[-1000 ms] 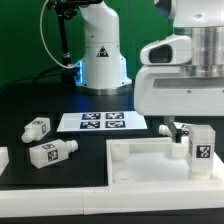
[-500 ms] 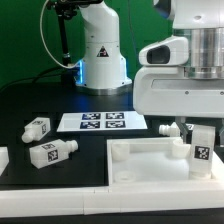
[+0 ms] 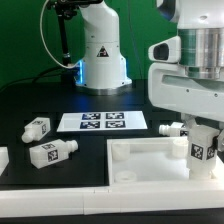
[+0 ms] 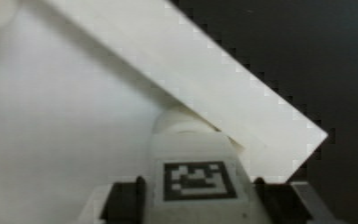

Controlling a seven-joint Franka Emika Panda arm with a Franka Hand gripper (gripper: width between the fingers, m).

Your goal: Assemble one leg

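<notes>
The white robot arm (image 3: 192, 88) is held low at the exterior view's right, its two-finger gripper (image 3: 202, 138) pointed straight down. The dark fingers (image 4: 131, 203) are pressed against both sides of a small white tagged plastic leg (image 4: 201, 160).

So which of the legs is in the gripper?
The upright leg at the tray's corner on the exterior view's right, clamped in the gripper; the others lie on the table.

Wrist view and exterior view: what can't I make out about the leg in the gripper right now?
- Wrist view: blurred; the leg, between the fingers of the gripper, hides its own lower end and what lies beneath.
- Exterior view: the leg partly covers one of the fingers; whether the leg touches the square piece is unclear.
- Exterior view's left edge cuts off a white part.
</notes>
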